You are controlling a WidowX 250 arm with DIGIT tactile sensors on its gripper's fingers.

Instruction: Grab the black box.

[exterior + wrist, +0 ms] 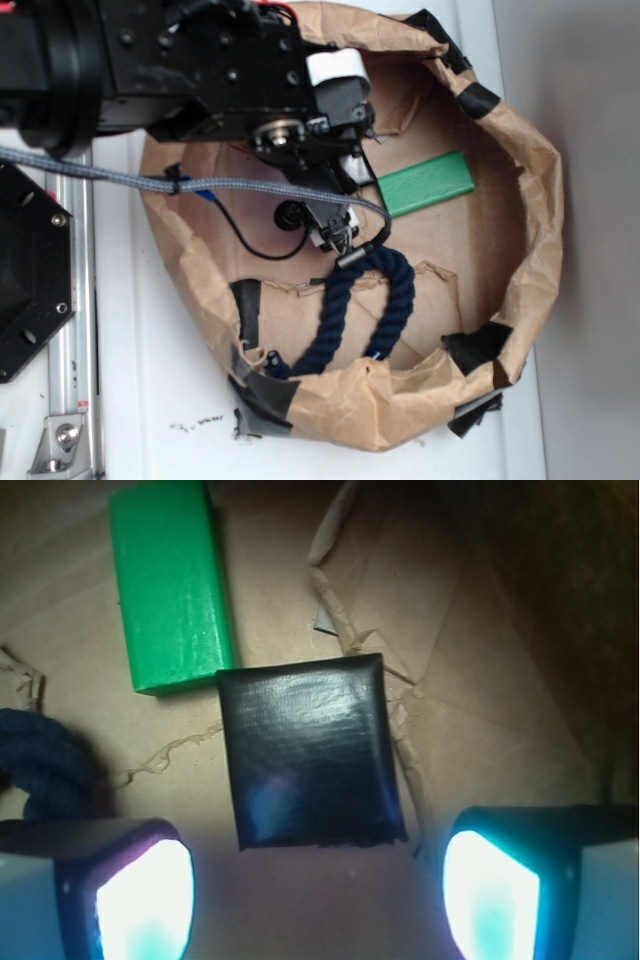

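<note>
- Your arm (200, 70) reaches in from the upper left over the paper bag (520, 200), wrist turned down, the gripper (318, 880) low above the bag floor.
- The jaws stand spread apart and hold nothing; the black box (312, 750) lies between and just ahead of them in the wrist view, apart from both fingers (145, 895).
- The black box is square, flat and glossy, with faintly wrinkled wrapping.
- The green block (170, 580) is a matte rectangular bar; one end lies just beside the box's corner.
- The navy rope (375, 300), thick and twisted, curls in a loop beside the box, by one finger.
- Crumpled brown paper, patched with black tape (262, 395), walls everything in; the bag sits on the white worktop (170, 400).
- In the exterior view, your arm hides the box.
</note>
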